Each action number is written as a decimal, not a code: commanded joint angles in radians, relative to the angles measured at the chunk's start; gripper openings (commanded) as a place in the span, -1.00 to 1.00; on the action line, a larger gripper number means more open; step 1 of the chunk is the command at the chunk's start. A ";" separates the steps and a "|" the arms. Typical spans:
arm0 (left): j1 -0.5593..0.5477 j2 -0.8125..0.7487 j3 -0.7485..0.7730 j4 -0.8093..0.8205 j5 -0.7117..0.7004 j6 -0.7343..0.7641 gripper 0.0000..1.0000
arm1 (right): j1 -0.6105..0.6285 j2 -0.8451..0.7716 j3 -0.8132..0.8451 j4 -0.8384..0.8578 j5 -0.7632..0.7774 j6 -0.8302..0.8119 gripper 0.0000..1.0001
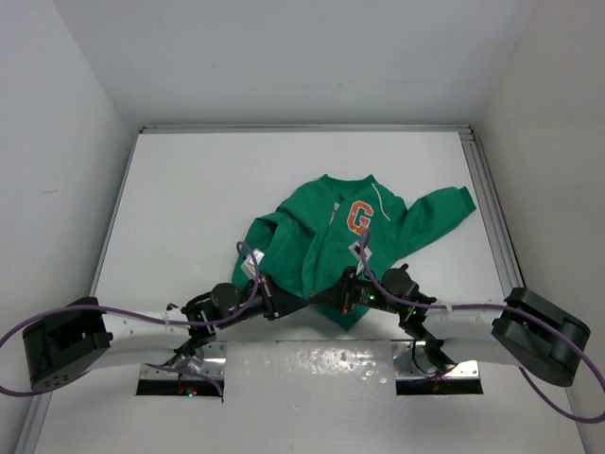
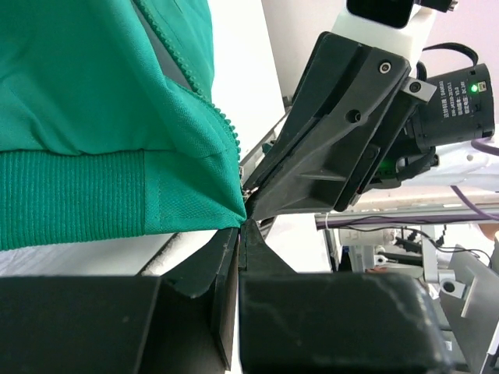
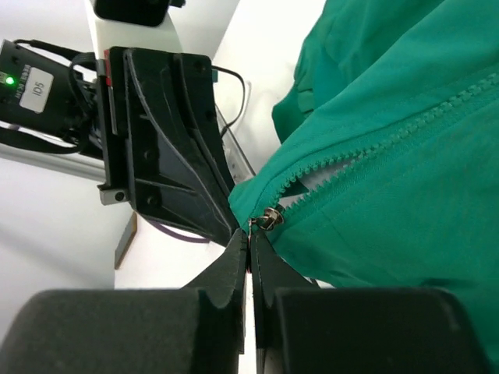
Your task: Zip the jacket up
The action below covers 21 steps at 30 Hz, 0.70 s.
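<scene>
See jacket [image 1: 321, 236] flat mid-bench, hem toward near edge, left gripper [image 2: 242, 228] clamped on its hem corner, right gripper [image 3: 249, 238] pinched shut on zipper pull [image 3: 269, 217] there, tips nearly meeting.

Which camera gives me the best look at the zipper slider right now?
Right wrist. The metal zipper slider sits sharp at the tips of the right end effector, at the bottom of the open teeth. Left wrist shows only the jacket hem corner and teeth; in the top external view it is too small to make out.
</scene>
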 commanded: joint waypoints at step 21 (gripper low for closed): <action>-0.012 0.071 0.044 0.036 -0.097 -0.038 -0.34 | 0.015 -0.103 -0.014 -0.007 0.010 -0.016 -1.00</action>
